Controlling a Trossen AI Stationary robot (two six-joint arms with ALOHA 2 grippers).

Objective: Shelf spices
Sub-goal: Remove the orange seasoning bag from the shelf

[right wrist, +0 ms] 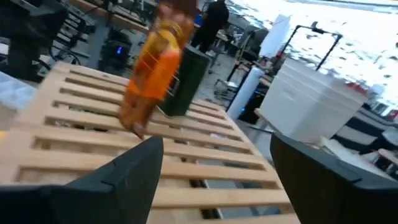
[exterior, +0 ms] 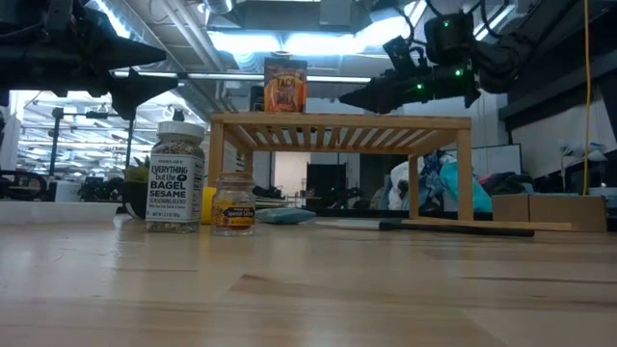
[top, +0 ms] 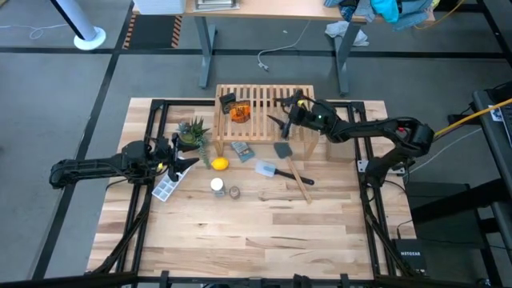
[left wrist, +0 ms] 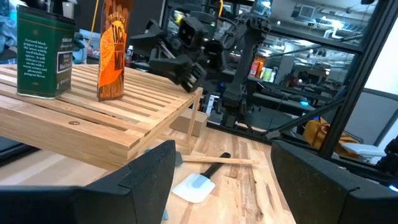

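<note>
The slatted wooden shelf [top: 264,120] stands at the table's far side. On its top stand the orange jar [top: 240,112] [left wrist: 114,50] and the small dark square tin [top: 228,102] [left wrist: 43,53], both upright on their bases. The white-capped jar [top: 217,186] [exterior: 175,178] and the tiny glass jar [top: 234,192] [exterior: 232,204] stand on the tabletop in front of the shelf. My right gripper [top: 282,120] [right wrist: 214,149] hovers open over the shelf's top, to the right of the orange jar. My left gripper [top: 190,161] [left wrist: 221,155] is open, above the table left of the shelf.
A yellow lemon [top: 219,165], a small potted plant [top: 192,132] and a white tray [top: 165,189] sit near the left gripper. A grey-blue spatula [top: 268,169], a second wooden-handled spatula [top: 292,168] and a small packet [top: 241,149] lie in front of the shelf. The table's near half is bare wood.
</note>
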